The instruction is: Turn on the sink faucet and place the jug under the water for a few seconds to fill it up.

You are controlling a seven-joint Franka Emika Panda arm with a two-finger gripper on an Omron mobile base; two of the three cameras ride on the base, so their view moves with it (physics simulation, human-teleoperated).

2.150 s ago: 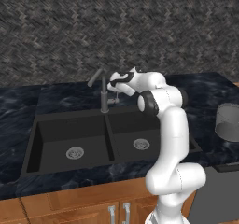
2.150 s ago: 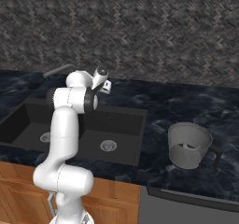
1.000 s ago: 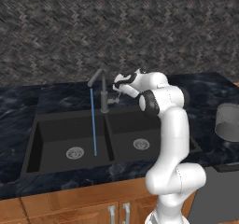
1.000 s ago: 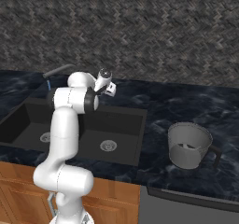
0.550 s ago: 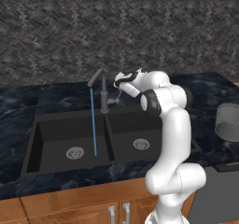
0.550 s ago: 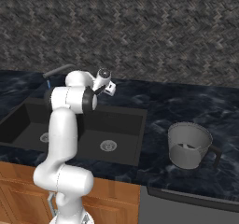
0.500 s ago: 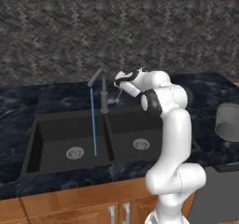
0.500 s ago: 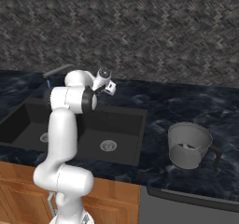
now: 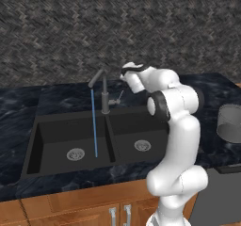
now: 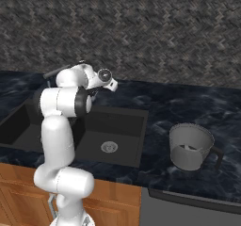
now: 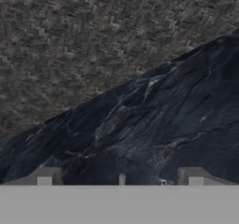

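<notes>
The sink faucet (image 9: 104,96) stands behind the divider of the black double sink (image 9: 56,126), its spout angled left. The water (image 9: 94,126) falls as a thin blue line into the left basin. The jug (image 10: 192,146), pale and translucent, stands upright on the counter right of the sink, also at the right edge of the left base view (image 9: 229,123). My gripper (image 9: 126,75) hovers just right of the faucet's top, above its side lever (image 9: 117,98). In the hand view my gripper (image 11: 119,176) is open, fingertips (image 11: 44,176) wide apart and holding nothing.
Dark marbled counter (image 11: 177,120) runs along a grey herringbone wall (image 11: 84,36). Wooden cabinet doors (image 9: 70,211) sit under the sink. A grey appliance top (image 10: 197,201) lies below the jug at the counter's front right.
Water started running about a second ago. Since then the jaws have opened wide and the hand has drawn slightly up and right from the lever. The jug has not moved.
</notes>
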